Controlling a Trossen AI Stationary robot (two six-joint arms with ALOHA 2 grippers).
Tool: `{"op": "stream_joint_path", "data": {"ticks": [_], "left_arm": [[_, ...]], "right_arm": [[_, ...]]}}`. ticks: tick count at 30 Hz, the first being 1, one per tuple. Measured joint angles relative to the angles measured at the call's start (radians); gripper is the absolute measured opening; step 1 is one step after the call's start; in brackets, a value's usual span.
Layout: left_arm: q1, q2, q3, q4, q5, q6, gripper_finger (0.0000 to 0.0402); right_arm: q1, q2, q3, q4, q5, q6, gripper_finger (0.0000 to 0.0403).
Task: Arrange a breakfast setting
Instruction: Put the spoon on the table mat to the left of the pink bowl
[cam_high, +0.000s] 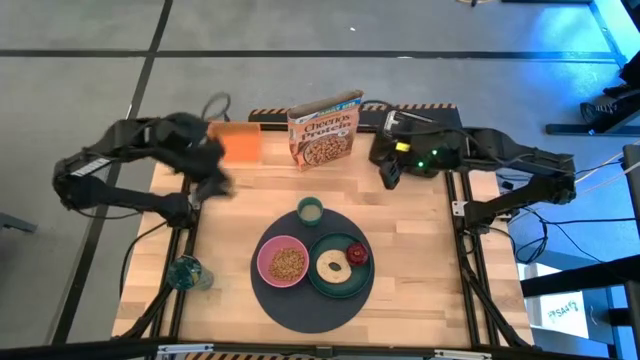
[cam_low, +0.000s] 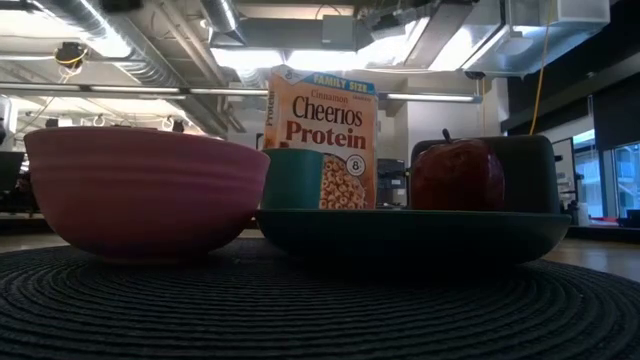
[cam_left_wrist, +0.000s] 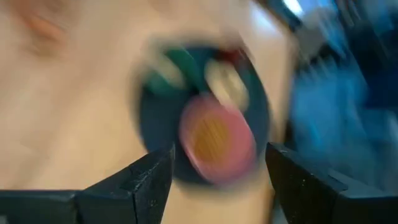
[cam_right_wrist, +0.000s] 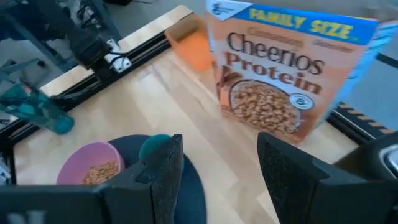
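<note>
A: Where does the setting stand?

B: We see the mat (cam_high: 300, 300) near the front middle of the table (cam_high: 420, 230). On it sit the pink bowl (cam_high: 283, 263) with cereal inside, and just beside it the green plate (cam_high: 341, 266) carrying the bagel ring (cam_high: 332, 266) and the red piece (cam_high: 357, 252). The small cup (cam_high: 310, 209) stands at the mat's far edge. We find no spoon in any view.

A: And our arms?

B: The left pincer (cam_high: 212, 183) hangs over the table's left part, well apart from the mat, its fingers (cam_left_wrist: 149, 180) spread wide and holding nothing. The right pincer (cam_high: 388, 172) hovers near the cereal box (cam_high: 325, 128) at the back, also wide and empty.

A: So which step are we in?

B: We judge the arranging nearly finished, with both arms off the dishes. If a spoon belongs here, we cannot tell where it lies.

A: What does the next move call for?

B: Probably sending the left pincer to grasp the blue glass (cam_high: 188, 272) at the front left.
</note>
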Motion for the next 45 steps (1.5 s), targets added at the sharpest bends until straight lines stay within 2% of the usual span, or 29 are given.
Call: {"op": "stream_joint_path", "data": {"ticks": [2,4,5,9,12,20,24,35,45], "left_arm": [[-0.083,-0.008,0.043,-0.177,0.079,0.068,0.0242],[-0.164,-0.024,0.053,-0.338,0.060,0.044,0.0240],[-0.201,-0.035,0.045,-0.352,0.031,0.000,0.0240],[-0.341,-0.104,-0.029,-0.258,0.015,-0.205,0.0240],[-0.430,-0.110,-0.093,-0.308,-0.005,-0.302,0.0240],[-0.623,-0.055,-0.251,-0.276,0.045,-0.341,0.0239],[-0.715,-0.017,-0.253,-0.270,0.029,-0.341,0.0239],[-0.952,-0.001,-0.253,-0.190,-0.134,-0.445,0.0237],[-1.095,0.094,-0.253,-0.185,-0.188,-0.516,0.0179]], "right_arm": [[-0.018,-0.009,0.000,-0.005,0.003,0.000,0.0198],[-0.029,-0.014,0.000,-0.004,0.005,0.001,0.0198],[-0.033,-0.015,0.000,-0.004,0.005,0.004,0.0198],[-0.030,-0.008,0.000,-0.010,0.002,0.038,0.0198],[-0.001,0.005,0.000,-0.010,0.014,0.076,0.0198],[0.070,0.038,0.000,-0.005,0.078,0.146,0.0198],[0.103,0.054,0.000,0.001,0.121,0.184,0.0198],[0.142,0.096,0.000,0.026,0.142,0.237,0.0198],[0.152,0.102,0.000,0.029,0.134,0.264,0.0198]]}}
